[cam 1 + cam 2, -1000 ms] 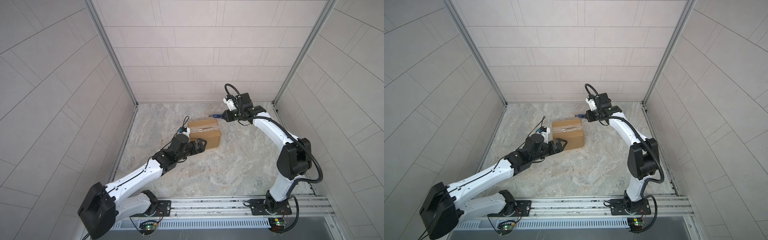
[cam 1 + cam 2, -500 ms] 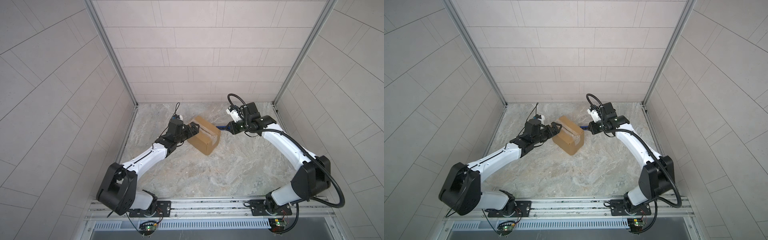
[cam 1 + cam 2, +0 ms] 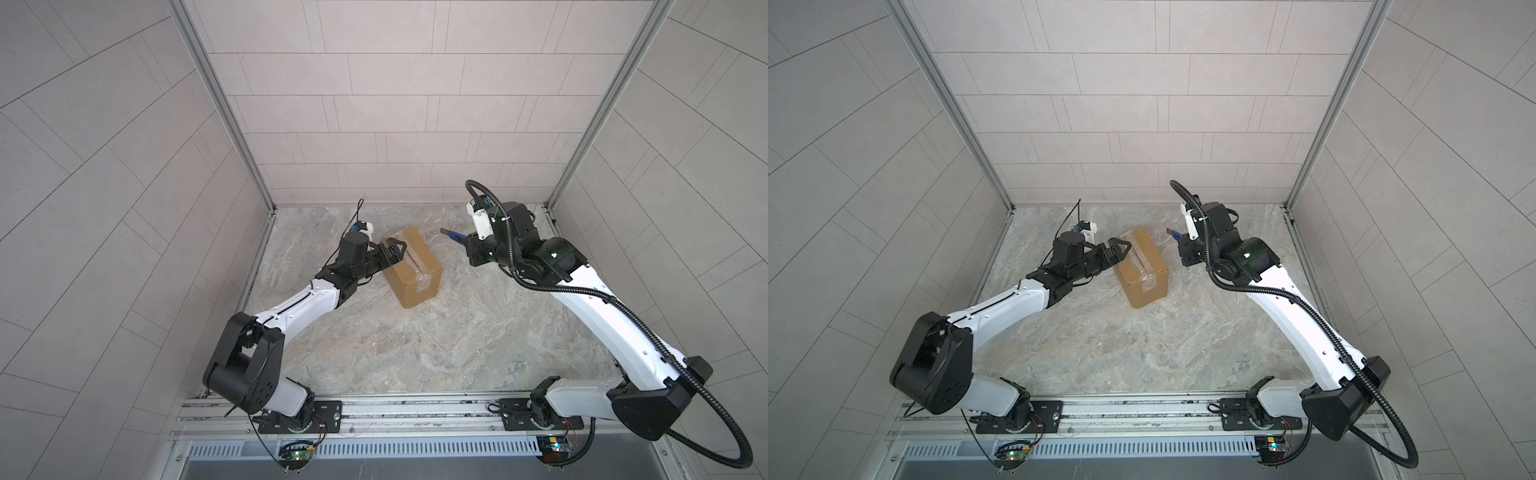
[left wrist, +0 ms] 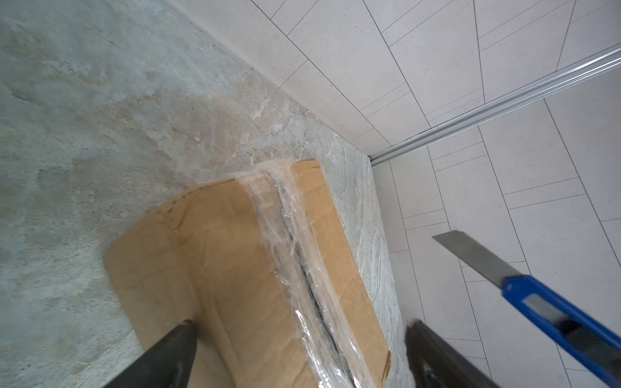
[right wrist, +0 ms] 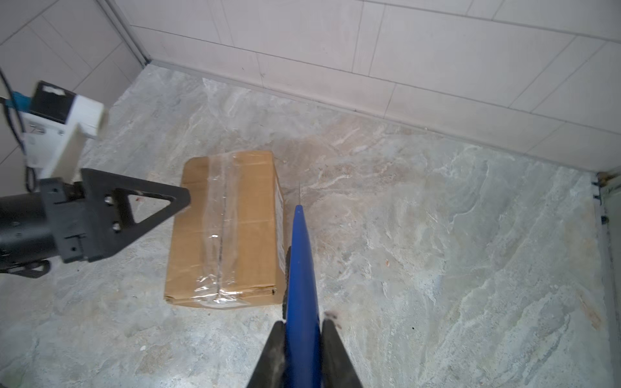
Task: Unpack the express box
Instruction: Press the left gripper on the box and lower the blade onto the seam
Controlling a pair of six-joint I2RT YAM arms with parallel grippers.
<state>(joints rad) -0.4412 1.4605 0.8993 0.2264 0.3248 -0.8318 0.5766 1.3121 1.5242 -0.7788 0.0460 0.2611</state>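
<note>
The express box (image 3: 411,266) (image 3: 1142,266) is a brown carton lying diagonally on the marble floor. Clear tape runs along its top seam (image 4: 295,255), and a dark slit shows in that seam. My left gripper (image 3: 395,249) (image 3: 1121,248) (image 4: 300,326) is wide open at the box's far left end, its fingers spread over the carton's top. My right gripper (image 3: 468,246) (image 3: 1183,249) (image 5: 304,324) is shut on a blue utility knife (image 5: 300,262) (image 4: 537,302). It hovers to the right of the box (image 5: 228,228) with its blade (image 3: 445,230) out, pointing toward the carton and apart from it.
Tiled walls close in the back (image 3: 395,124) and both sides. An aluminium corner post (image 3: 582,137) stands behind the right arm. The marble floor (image 3: 415,340) in front of the box is bare down to the base rail (image 3: 395,411).
The box has turned from lying crosswise to lying diagonally. My left arm swung from the box's front to its left end. The right gripper with the knife drew back to the right.
</note>
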